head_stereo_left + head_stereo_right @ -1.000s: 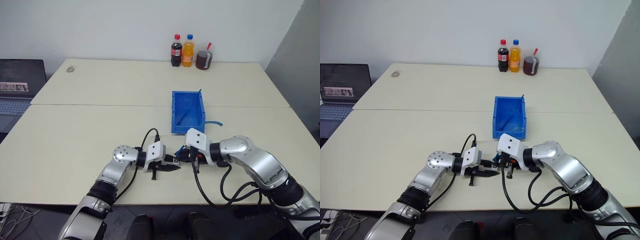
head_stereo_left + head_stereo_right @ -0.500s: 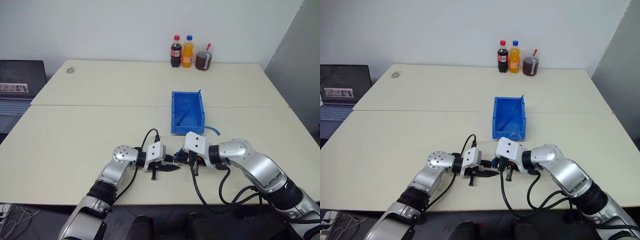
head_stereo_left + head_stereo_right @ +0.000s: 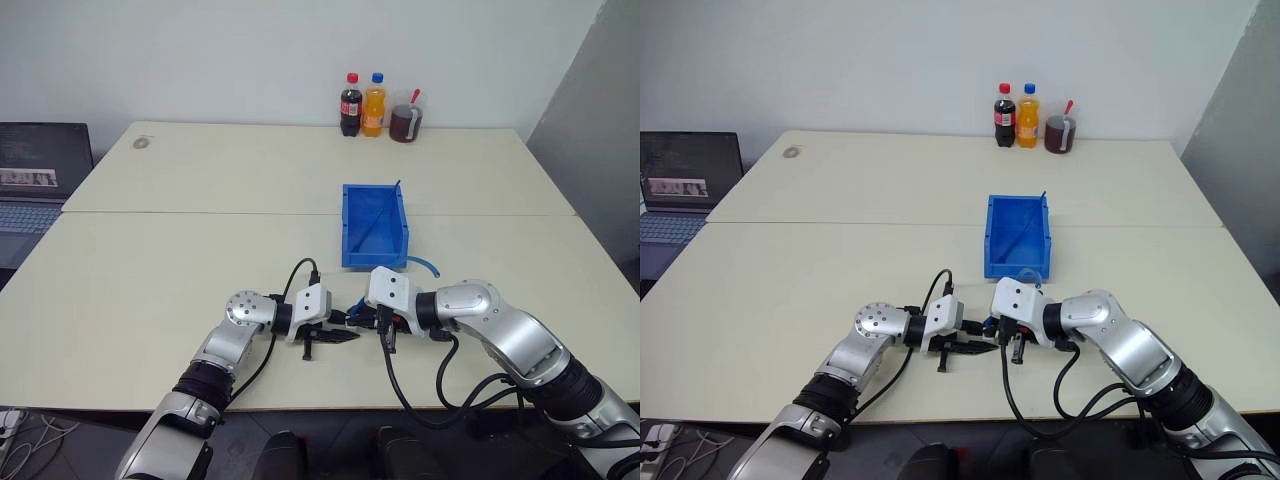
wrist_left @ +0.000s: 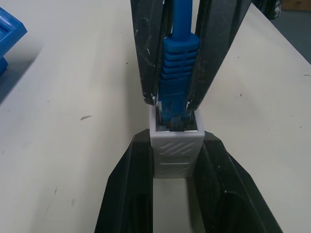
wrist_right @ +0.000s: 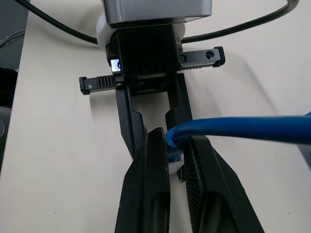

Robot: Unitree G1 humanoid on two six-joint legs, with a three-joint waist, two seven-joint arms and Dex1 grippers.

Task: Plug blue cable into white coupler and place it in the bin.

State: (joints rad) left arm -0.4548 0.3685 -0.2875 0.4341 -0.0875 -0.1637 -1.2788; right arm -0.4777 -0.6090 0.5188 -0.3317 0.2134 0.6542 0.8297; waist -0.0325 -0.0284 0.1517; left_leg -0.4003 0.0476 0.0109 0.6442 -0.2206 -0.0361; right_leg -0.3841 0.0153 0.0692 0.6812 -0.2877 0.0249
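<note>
Near the table's front edge the two grippers meet tip to tip. The white coupler (image 4: 176,138) is a small ribbed block, and my left gripper (image 4: 176,145) is shut on it. The blue cable (image 4: 179,63) has its ribbed plug seated in the coupler's socket, with my right gripper (image 5: 176,138) shut on it just behind the plug. From there the cable (image 5: 243,127) (image 3: 428,262) runs off sideways and curves out behind the right wrist. The bin (image 3: 348,225), bright blue, stands just beyond both grippers (image 3: 352,325), with a thin line lying slantwise inside it.
The cream table (image 3: 200,250) has a seam across its middle. Two bottles (image 3: 362,103) and a dark jar (image 3: 406,118) stand at the far edge. A laptop (image 3: 35,170) sits off the left side. A small round object (image 3: 141,140) lies at the far left corner.
</note>
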